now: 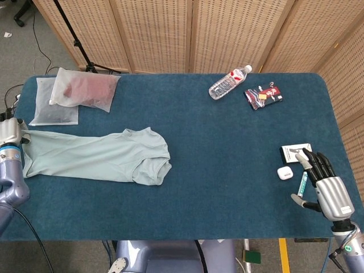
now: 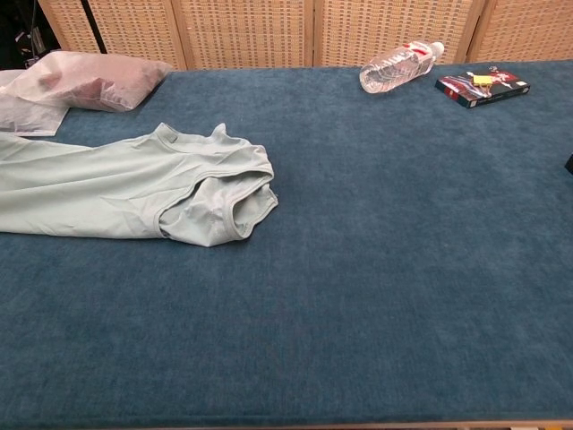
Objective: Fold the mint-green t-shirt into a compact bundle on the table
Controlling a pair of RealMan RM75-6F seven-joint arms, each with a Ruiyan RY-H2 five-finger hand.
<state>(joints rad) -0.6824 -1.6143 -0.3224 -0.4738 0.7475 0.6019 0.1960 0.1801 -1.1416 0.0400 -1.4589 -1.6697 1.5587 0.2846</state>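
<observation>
your left hand (image 1: pixel 11 133) is pinching the hem of the shirt (image 1: pixel 96 157) at the table's (image 1: pixel 227 187) far left edge, shirt stretched out long. looks like the straightening step, so next you fold hem toward collar. right hand (image 1: pixel 329 190) sits empty, fingers apart (near the small stuff).

The bench (image 1: pixel 227 170) has a dark blue carpet-like top. On it lie the mint-green t-shirt (image 1: pixel 96 156) at the left, two plastic bags (image 1: pixel 74 94), a water bottle (image 1: pixel 228 82), a dark packet (image 1: pixel 263 95), and some small items (image 1: pixel 293 162) at the right.
</observation>
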